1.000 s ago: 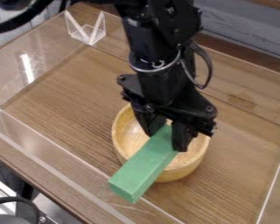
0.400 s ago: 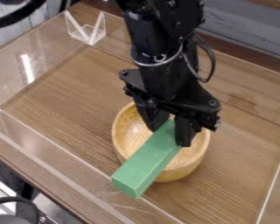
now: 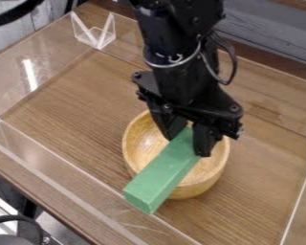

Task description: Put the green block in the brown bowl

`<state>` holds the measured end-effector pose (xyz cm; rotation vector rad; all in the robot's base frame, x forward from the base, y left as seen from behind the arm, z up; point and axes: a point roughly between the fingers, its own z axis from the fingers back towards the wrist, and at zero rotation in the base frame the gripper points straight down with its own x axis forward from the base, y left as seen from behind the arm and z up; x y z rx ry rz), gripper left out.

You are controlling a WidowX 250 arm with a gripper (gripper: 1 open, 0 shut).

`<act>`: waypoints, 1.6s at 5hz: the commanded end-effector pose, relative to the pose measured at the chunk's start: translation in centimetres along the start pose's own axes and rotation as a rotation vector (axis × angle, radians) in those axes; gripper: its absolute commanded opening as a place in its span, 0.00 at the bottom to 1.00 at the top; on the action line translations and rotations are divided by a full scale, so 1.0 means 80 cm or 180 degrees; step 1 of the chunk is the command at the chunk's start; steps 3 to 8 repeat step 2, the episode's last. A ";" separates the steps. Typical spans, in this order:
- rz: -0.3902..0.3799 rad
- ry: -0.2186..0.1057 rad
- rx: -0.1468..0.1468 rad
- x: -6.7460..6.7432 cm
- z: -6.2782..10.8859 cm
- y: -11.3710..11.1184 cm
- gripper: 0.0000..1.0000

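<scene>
Camera view: the black robot arm comes down from the top edge, its bulky body filling the upper middle and hiding part of the table behind it. It hangs over the far side of the brown bowl [image 3: 134, 153], with the gripper [image 3: 191, 132] pointing down and toward the near side, its dark fingers above the bowl's inside. The pincer is closed on the upper end of the green block [image 3: 163, 180], pinching it between its fingers.

Next in size, the wooden table [image 3: 69, 120] spreads beneath everything, pale strips crossing it at the near left and along the right. The round, light tan bowl sits on it near the middle, partly covered by arm and block. The block slants down toward the lower left, its upper part over the bowl and its lower end reaching past the near rim; whether it touches that rim, I cannot tell. Smallest, a clear, angular object [image 3: 95, 32] stands at the upper left, well apart from the bowl.
</scene>
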<state>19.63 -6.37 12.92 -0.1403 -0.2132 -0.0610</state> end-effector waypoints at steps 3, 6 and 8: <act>-0.0044 -0.0206 -0.0058 0.013 0.018 -0.006 0.00; -0.0044 -0.0206 -0.0058 0.013 0.018 -0.006 0.00; -0.0044 -0.0206 -0.0058 0.013 0.018 -0.006 0.00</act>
